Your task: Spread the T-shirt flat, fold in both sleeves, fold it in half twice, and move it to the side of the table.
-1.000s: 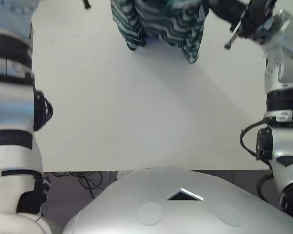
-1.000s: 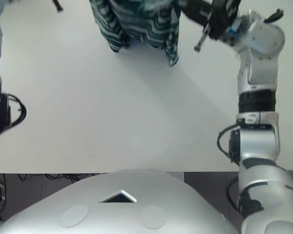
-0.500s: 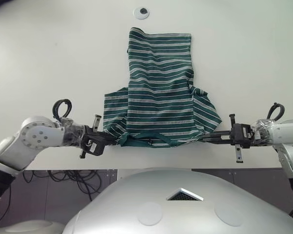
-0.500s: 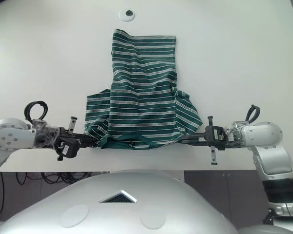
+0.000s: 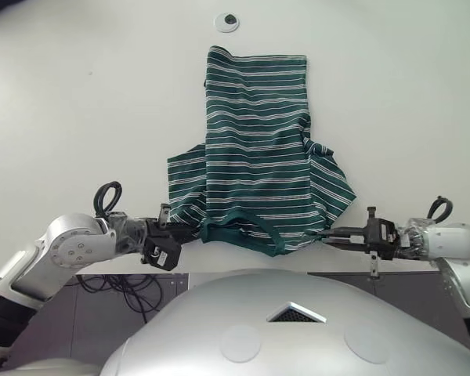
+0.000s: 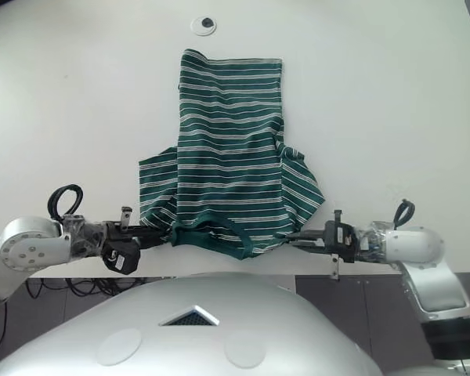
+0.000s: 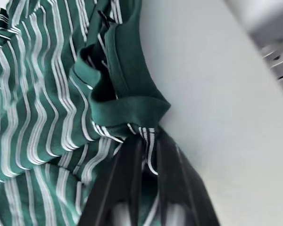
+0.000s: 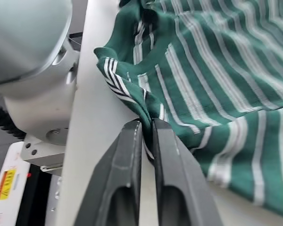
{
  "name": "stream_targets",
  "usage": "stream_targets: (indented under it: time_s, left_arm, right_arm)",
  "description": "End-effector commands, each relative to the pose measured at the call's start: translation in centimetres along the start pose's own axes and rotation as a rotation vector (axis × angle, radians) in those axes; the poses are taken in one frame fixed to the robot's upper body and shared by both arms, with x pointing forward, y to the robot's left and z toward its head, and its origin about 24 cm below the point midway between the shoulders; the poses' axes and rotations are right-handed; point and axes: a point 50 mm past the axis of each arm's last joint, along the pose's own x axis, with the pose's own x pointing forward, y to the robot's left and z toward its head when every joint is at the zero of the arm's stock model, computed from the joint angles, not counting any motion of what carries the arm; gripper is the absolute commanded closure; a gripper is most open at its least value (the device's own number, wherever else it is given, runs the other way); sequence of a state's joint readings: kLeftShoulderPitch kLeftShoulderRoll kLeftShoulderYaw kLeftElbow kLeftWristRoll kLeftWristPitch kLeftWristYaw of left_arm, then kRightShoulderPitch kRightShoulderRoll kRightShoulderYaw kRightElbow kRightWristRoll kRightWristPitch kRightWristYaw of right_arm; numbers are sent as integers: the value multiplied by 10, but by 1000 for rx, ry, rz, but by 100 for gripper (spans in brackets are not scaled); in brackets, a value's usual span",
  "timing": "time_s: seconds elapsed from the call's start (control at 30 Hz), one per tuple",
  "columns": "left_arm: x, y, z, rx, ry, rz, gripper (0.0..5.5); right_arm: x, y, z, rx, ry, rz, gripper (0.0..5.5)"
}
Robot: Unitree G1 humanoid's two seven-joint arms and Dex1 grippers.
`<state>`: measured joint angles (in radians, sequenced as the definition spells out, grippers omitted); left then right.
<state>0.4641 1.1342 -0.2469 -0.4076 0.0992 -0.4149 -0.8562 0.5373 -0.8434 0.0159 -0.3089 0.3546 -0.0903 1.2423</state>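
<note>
A green T-shirt (image 5: 254, 149) with thin white stripes lies lengthwise on the white table (image 5: 78, 117), its collar (image 5: 243, 233) at the near edge and its hem at the far side. My left gripper (image 5: 189, 229) is shut on the shirt's near left shoulder corner, beside the collar (image 7: 127, 106). My right gripper (image 5: 313, 233) is shut on the near right shoulder corner (image 8: 132, 101). Both sleeves stick out from the shirt's sides. The near edge of the shirt sags slightly between the grippers, short of the table's front edge.
A small round white disc (image 5: 227, 21) with a dark centre sits on the table beyond the shirt's hem. Bare tabletop stretches to the left and right of the shirt. Cables (image 5: 117, 286) lie on the floor below the front edge.
One second ago both arms held the shirt high at the far side. Since half a second ago both grippers have pulled the shoulder corners nearer the front edge, and the collar now hangs lower.
</note>
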Motion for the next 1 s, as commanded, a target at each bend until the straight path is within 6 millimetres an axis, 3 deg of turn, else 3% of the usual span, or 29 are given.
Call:
stream_targets:
  time_s: [0.03, 0.13, 0.3, 0.4, 0.5, 0.63, 0.83, 0.9, 1.0]
  left_arm:
    - [-15, -8, 10, -137, -14, -101, 441]
    - [-28, -6, 10, -193, -4, -154, 429]
    - [-40, 26, 13, -203, -111, -19, 429]
    - [-28, 66, -6, -174, -91, 276, 429]
    - [-15, 81, -44, -153, 97, 386, 429]
    - [3, 68, -80, -121, 265, 332, 429]
    - [12, 39, -107, -104, 374, 203, 429]
    - [5, 27, -113, -112, 419, 148, 429]
    - [-22, 10, -114, -140, 492, 69, 429]
  right_arm:
    - [-16, -2, 10, -21, 33, 9, 443]
    - [-26, -7, 14, -44, 60, -2, 409]
    - [-37, -25, 20, -95, 13, -86, 409]
    - [-17, -51, 26, -231, -56, -242, 409]
    - [5, -74, 28, -311, -53, -344, 409]
    - [17, -89, 18, -371, 52, -390, 409]
    - [14, -92, -2, -425, 251, -368, 409]
    - [9, -89, -13, -424, 341, -330, 409]
    - [-9, -73, -35, -378, 500, -216, 409]
